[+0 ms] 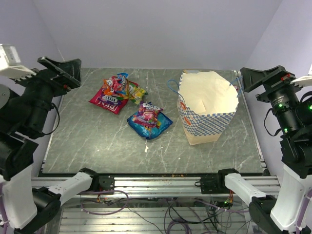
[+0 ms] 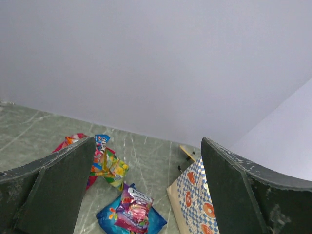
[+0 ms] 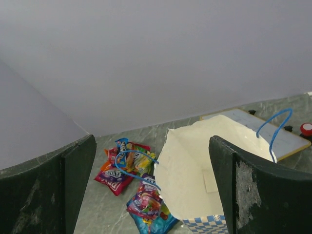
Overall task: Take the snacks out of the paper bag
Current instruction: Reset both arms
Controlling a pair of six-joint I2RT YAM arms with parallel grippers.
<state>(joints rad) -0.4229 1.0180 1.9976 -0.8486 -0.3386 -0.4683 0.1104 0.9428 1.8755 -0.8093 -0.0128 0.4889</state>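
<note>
The snacks lie on the grey table left of the paper bag (image 1: 207,105): a red-pink packet (image 1: 105,102), a small blue-red one (image 1: 117,83), a yellow-green one (image 1: 135,91) and a larger blue packet (image 1: 152,127) under a purple-pink one (image 1: 147,114). The checkered bag stands upright with its mouth open, and only plain cream shows inside (image 3: 195,170). My left gripper (image 1: 73,73) hangs open above the table's far left corner, holding nothing. Past the bag's right side, my right gripper (image 1: 248,80) is open too. The left wrist view shows the blue packet (image 2: 148,223) and the bag (image 2: 195,195) below my left gripper (image 2: 147,146). In the right wrist view the bag's mouth shows between my right gripper's fingers.
A flat board with a tan edge (image 3: 287,141) lies behind the bag, and a small red thing (image 3: 306,128) sits beside it. The bag's blue string handles (image 3: 275,129) stick up from its rim. Pale walls close in the table at the back and sides.
</note>
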